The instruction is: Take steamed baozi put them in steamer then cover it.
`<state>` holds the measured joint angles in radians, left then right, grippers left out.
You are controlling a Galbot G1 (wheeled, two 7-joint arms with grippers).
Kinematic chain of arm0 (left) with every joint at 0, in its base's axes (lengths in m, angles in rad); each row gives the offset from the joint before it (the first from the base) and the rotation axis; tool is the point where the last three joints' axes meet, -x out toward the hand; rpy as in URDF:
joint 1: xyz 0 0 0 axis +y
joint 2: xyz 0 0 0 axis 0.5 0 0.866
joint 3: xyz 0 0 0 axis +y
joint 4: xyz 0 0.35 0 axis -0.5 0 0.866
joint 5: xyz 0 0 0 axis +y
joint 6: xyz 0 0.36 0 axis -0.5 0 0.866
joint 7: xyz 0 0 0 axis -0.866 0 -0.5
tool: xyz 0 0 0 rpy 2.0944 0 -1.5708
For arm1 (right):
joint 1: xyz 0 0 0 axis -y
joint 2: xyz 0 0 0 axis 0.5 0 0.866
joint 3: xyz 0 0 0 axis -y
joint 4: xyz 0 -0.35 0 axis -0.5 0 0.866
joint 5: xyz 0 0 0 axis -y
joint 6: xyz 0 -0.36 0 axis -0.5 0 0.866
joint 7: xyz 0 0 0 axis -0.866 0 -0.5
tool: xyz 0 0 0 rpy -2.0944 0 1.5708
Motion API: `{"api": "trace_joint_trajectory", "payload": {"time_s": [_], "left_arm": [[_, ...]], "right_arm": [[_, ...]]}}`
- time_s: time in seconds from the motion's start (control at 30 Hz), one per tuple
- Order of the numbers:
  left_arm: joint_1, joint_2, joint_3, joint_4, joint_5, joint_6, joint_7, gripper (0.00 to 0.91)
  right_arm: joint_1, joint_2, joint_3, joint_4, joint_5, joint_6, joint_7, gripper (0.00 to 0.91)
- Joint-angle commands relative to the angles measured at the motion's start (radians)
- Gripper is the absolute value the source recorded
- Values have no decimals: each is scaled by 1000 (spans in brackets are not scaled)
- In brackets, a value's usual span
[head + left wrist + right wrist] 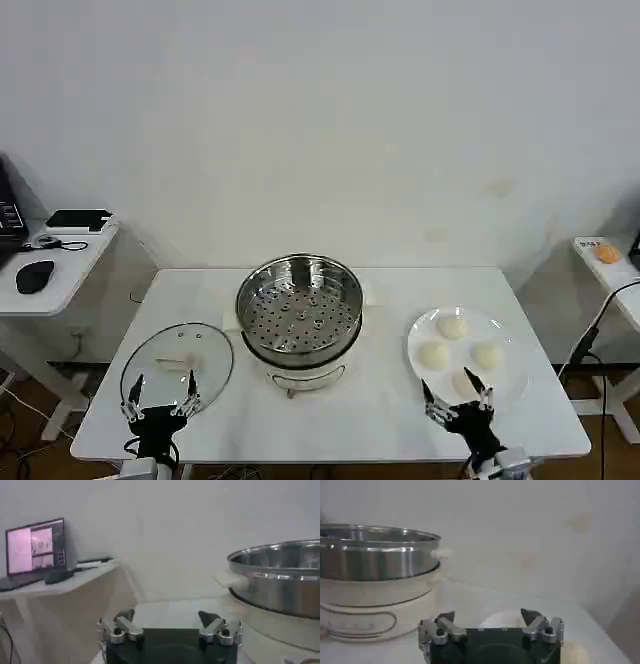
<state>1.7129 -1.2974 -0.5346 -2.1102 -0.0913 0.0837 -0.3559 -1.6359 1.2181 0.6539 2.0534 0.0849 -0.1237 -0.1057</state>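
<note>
Head view: steamer sits mid-table, a shiny steel pot with a perforated floor, uncovered and holding nothing, on a white base with short legs. Four steamed baozi, smooth cream-white rounds, lie on a white plate to the right of the steamer, well apart from it. Glass lid lies flat on the table to the steamer's left. Left gripper hangs at the near edge, over the lid's near rim, fingers spread wide, holding nothing. Right gripper sits at the near edge just beside the plate's near rim, fingers spread wide, also holding nothing. White table stands against a plain pale wall. Side desk far left carries a mouse and a phone.

Left wrist view: left gripper spread wide, nothing between the fingers; steamer wall close by, a lit monitor on the side desk beyond.

Right wrist view: right gripper spread wide; steamer on its white base nearby, plate just past the fingertips.
</note>
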Motion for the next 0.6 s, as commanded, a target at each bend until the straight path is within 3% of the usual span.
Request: {"api": "trace_joint_trajectory", "payload": {"time_s": [0.03, 0.1, 0.2, 0.23, 0.3, 0.33, 0.43, 0.5, 0.6], "left_arm": [[-6, -3, -30, -30, 134, 46, 130, 907], [-7, -8, -32, -25, 146, 39, 136, 907], [-4, -13, -34, -13, 179, 17, 175, 907], [0, -14, -32, -12, 204, 4, 188, 907], [6, -19, -27, -18, 230, -4, 200, 907], [8, -22, -24, -23, 235, -5, 201, 907], [11, -34, -14, -34, 251, -5, 205, 907], [13, -40, -9, -38, 266, -8, 209, 907], [18, -41, -6, -46, 274, -9, 212, 907]], "right_arm": [[160, -251, 93, -69, -53, -161, -83, 907], [190, -318, 110, -100, -83, -196, -127, 907], [243, -426, 115, -171, -162, -231, -238, 907], [267, -483, 104, -207, -180, -247, -298, 907], [309, -548, 84, -254, -216, -240, -348, 907], [348, -595, 62, -288, -255, -226, -417, 907], [458, -688, -43, -367, -317, -195, -519, 907], [577, -729, -154, -436, -368, -136, -609, 907], [750, -768, -313, -525, -383, -85, -702, 907]]}}
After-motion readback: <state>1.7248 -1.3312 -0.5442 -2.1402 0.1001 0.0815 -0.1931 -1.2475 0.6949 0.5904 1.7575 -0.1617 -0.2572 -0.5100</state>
